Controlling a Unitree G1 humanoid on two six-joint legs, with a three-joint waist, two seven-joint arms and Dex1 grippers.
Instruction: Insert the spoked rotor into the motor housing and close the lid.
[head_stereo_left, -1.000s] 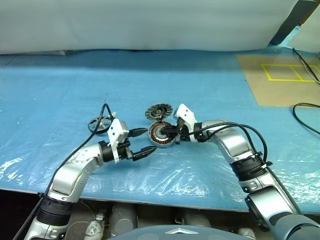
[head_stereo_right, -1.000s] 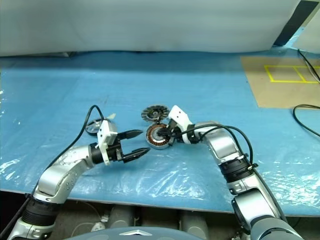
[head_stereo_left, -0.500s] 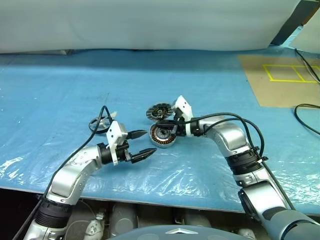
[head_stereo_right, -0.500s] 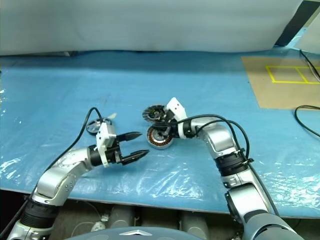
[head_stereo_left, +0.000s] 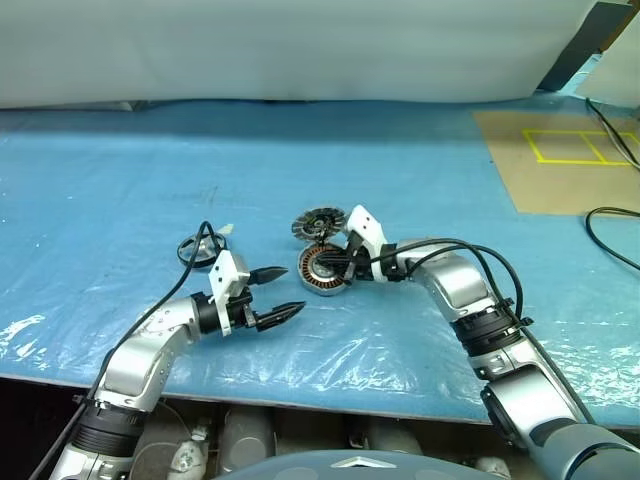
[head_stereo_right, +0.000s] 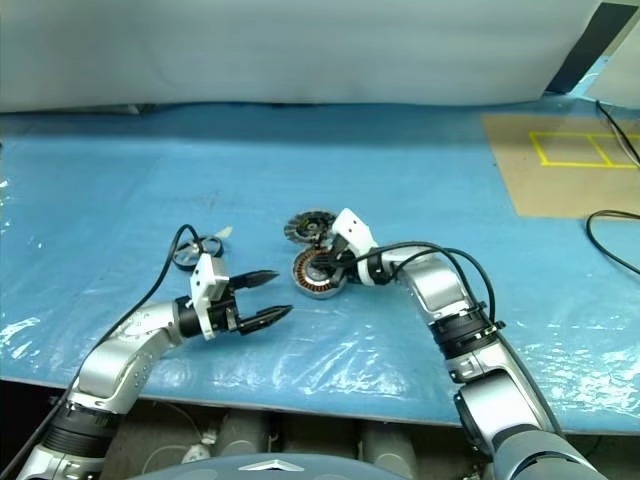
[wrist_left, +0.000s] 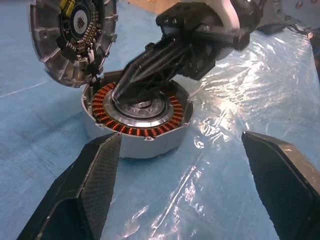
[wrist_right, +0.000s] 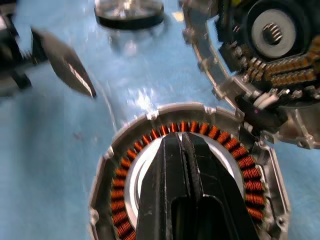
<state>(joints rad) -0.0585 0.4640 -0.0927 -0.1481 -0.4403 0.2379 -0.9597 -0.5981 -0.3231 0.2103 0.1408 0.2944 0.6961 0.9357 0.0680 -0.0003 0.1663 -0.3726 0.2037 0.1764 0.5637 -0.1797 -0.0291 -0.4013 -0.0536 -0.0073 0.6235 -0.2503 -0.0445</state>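
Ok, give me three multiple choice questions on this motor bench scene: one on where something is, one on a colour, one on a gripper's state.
1. The right gripper's tips are where?
A. over the motor housing's hub
B. on the spoked rotor
C. on the cardboard

2. The housing's windings are?
A. green
B. copper-coloured
C. white

3. The left gripper is?
A. shut on the lid
B. shut on nothing
C. open

Answers: 1 A, shut fingers sit inside the winding ring. 2 B, wrist views show orange coils. 3 C, its fingers stand apart, nothing between.
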